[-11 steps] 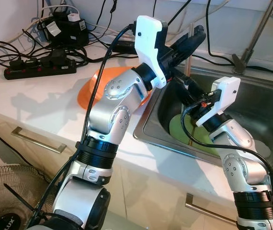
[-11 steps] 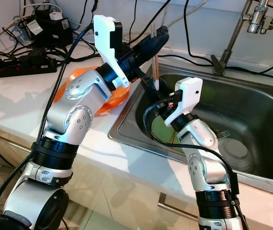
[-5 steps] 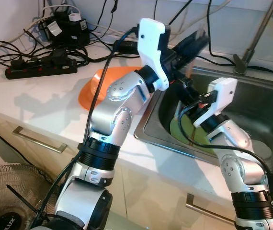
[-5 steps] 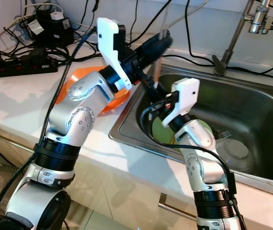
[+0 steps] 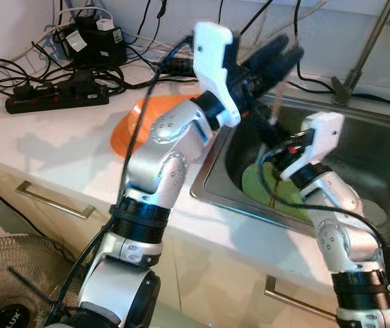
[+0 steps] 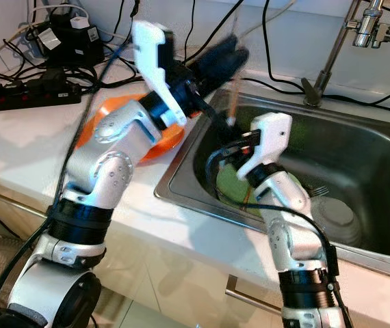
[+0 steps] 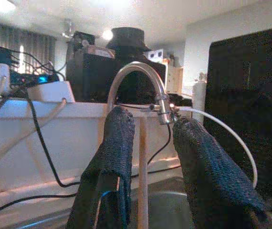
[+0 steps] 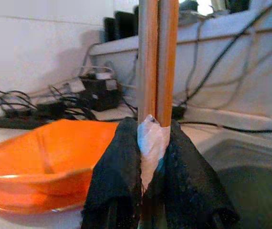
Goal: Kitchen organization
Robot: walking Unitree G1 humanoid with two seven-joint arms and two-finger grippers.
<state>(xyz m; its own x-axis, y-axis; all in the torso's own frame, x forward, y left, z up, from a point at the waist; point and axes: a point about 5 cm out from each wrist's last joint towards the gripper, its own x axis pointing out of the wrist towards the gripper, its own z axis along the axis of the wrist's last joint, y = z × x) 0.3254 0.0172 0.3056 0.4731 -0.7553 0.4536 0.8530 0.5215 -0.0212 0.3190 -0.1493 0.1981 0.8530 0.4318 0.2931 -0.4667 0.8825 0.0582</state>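
Right gripper [image 8: 150, 191]: raised over sink [image 5: 380, 147], clamped on upright chopsticks [image 8: 157, 57].
Left gripper [image 7: 148, 157]: extended above sink edge, fingers parted around chopsticks.

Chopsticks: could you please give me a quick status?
Right claw shut on chopsticks over sink. Left claw open around them. Orange bowl beside.
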